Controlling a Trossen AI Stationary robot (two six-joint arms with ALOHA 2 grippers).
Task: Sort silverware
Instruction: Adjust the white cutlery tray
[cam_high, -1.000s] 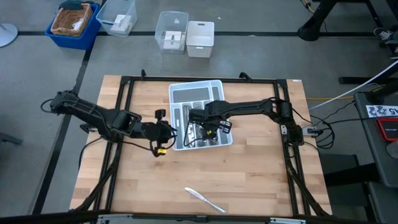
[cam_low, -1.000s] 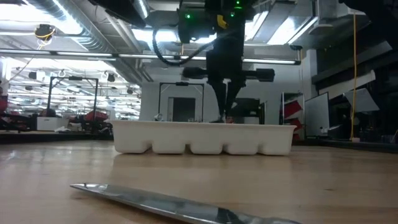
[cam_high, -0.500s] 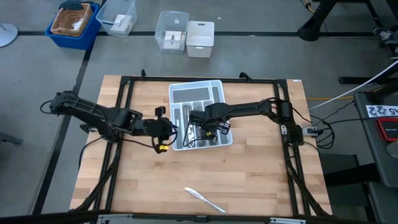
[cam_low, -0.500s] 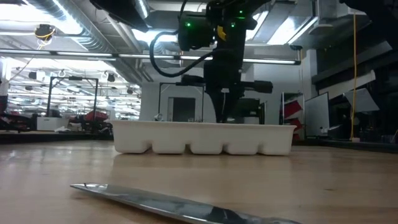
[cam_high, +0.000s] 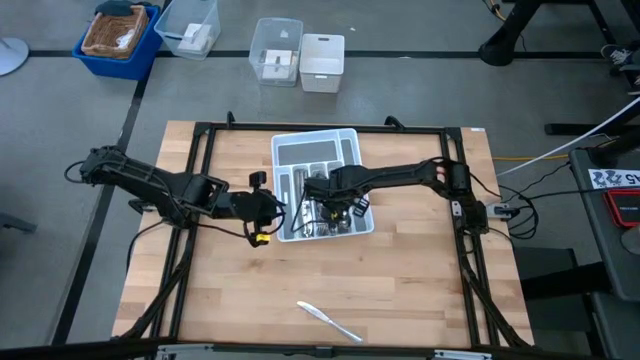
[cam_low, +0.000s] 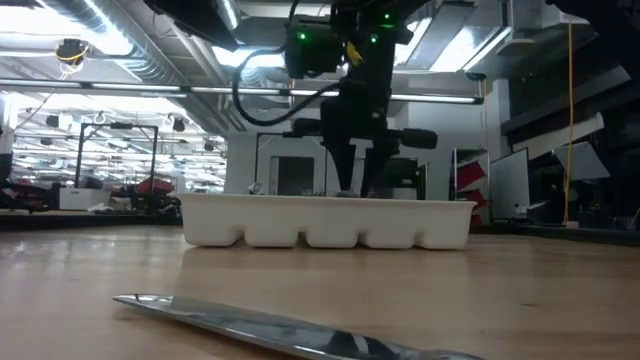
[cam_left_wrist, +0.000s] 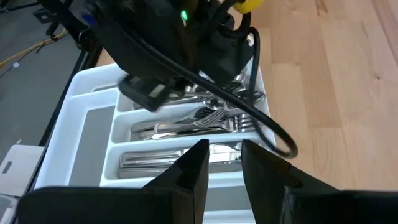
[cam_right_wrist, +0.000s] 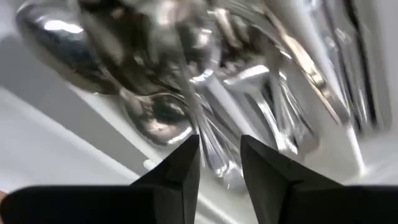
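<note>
1. Tray, white with grey-lined slots, sits on the far middle of the wooden table; most of the silverware lies piled in its near compartments

2. Right gripper hangs directly over that pile, arm reaching in from the right side of the table. In the low view its two fingers point straight down with a clear gap between them, tips at about the tray's rim

3. Right wrist view: fingers spread, nothing pinched between them. Spoon bowls and fork tines lie jumbled just beyond the tips; picture is smeared here, so whether a tip touches the metal is uncertain

4. Left gripper waits just beside the tray's left wall, well above the table. Left wrist view shows its fingers parted with an empty gap, aimed at the tray's side

5. From that same view: forks and spoons lie lengthwise in the middle slot, knives in the next slot toward the gripper, and the right arm's dark body with a green light looms over the tray's far part

6. One knife lies alone on the table near the front edge, well apart from the tray and both grippers; in the low view it stretches across the foreground, flat on the wood

7. Beyond the table's far edge, on the floor: blue bin and clear plastic boxes
</note>
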